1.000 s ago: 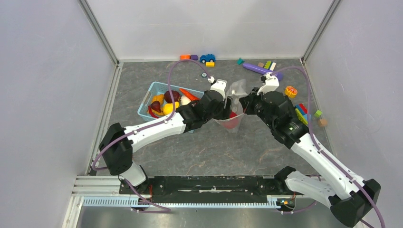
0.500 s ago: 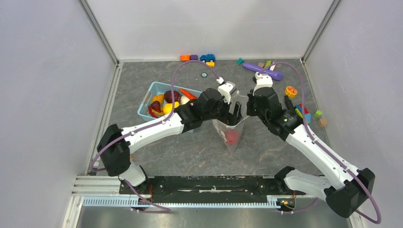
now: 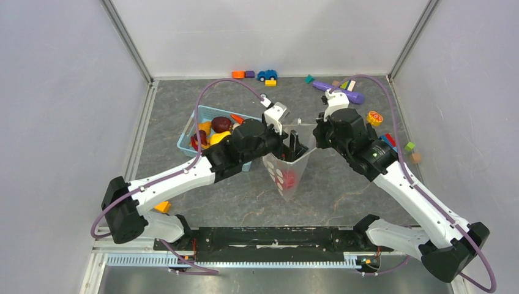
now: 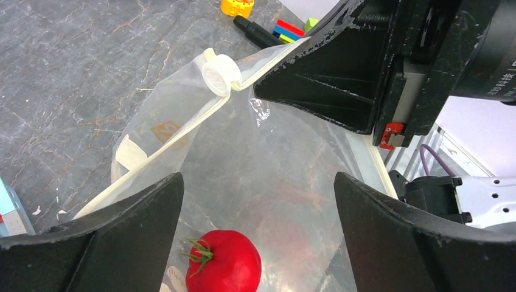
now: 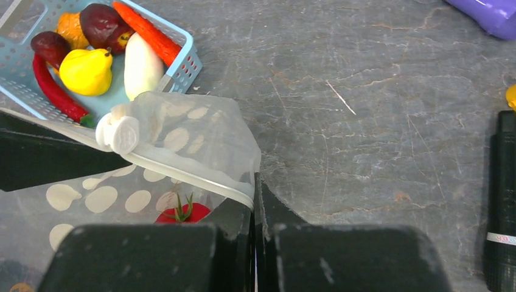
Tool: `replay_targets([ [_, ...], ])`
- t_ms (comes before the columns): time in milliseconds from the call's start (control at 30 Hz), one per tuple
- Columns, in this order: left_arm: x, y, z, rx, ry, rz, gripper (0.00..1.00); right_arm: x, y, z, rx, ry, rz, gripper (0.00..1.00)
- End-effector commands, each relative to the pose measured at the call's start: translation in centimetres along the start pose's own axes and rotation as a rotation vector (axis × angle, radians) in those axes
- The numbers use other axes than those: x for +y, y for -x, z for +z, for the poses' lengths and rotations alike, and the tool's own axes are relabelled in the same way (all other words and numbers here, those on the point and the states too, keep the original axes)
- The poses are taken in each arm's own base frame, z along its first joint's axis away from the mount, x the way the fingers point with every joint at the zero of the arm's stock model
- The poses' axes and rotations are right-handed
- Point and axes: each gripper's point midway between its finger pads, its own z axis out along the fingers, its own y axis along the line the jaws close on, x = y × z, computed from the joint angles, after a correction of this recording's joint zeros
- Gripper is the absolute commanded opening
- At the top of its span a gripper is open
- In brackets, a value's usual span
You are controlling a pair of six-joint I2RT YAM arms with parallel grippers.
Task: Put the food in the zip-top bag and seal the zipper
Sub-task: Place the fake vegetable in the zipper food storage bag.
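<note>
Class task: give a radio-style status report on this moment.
Left hand open over zip-top bag mouth. Right hand shut on its rim. Tomato inside, zipper open. Nothing blocking.

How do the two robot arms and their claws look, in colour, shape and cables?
Both the left arm and the right arm have white tubular links and bulky black joints. A thin purple cable loops along each. The left claw and right claw are matte black, with broad, wedge-shaped fingers.
</note>
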Motion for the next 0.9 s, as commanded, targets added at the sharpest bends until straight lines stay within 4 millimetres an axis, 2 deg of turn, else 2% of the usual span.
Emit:
replay_targets([
  [0, -1.6, 2.1, -3.1, -0.044, -0.076, -0.005, 1.0, -6.3, -0.1, 0.5, 0.008, -0.242, -0.1, 0.0],
  [133, -3.3, 2.4, -1.5, -0.037, -0.167, -0.021, 1.0, -1.9, 0.6, 2.1, -0.037, -0.004, -0.083, 0.0],
  [233, -3.6, 2.6, -0.2, -0.03, -0.176, -0.03, 1.0, 1.2, 1.0, 2.6, -0.061, 0.158, -0.077, 0.0],
  [300, -3.7, 2.8, 0.6, -0.025, -0.173, -0.032, 1.0, 2.8, 1.2, 2.6, -0.073, 0.246, -0.08, 0.0],
  [367, -3.6, 2.7, 1.2, -0.018, -0.169, -0.035, 0.98, 3.5, 1.4, 2.5, -0.077, 0.288, -0.084, 0.0],
  [400, -3.5, 2.7, 1.5, -0.016, -0.164, -0.035, 0.95, 3.6, 1.5, 2.4, -0.084, 0.291, -0.085, 0.0],
  [533, -3.2, 2.4, 2.4, -0.001, -0.152, -0.026, 0.63, 2.9, 2.1, 2.0, -0.109, 0.257, -0.09, 0.0],
  [600, -3.2, 2.5, 2.9, -0.001, -0.148, -0.021, 0.52, 2.6, 2.4, 1.8, -0.121, 0.244, -0.089, 0.0],
  [733, -3.2, 3.1, 3.4, 0.002, -0.145, -0.007, 0.51, 2.0, 3.0, 1.3, -0.134, 0.21, -0.106, 0.0],
  [800, -3.2, 3.3, 3.2, 0.007, -0.142, -0.003, 0.51, 0.1, 3.4, 1.0, -0.131, 0.107, -0.121, 0.0],
  [867, -3.5, 3.9, 2.6, -0.008, -0.153, 0.006, 0.51, -2.6, 3.7, 0.4, -0.113, -0.041, -0.139, 0.0],
])
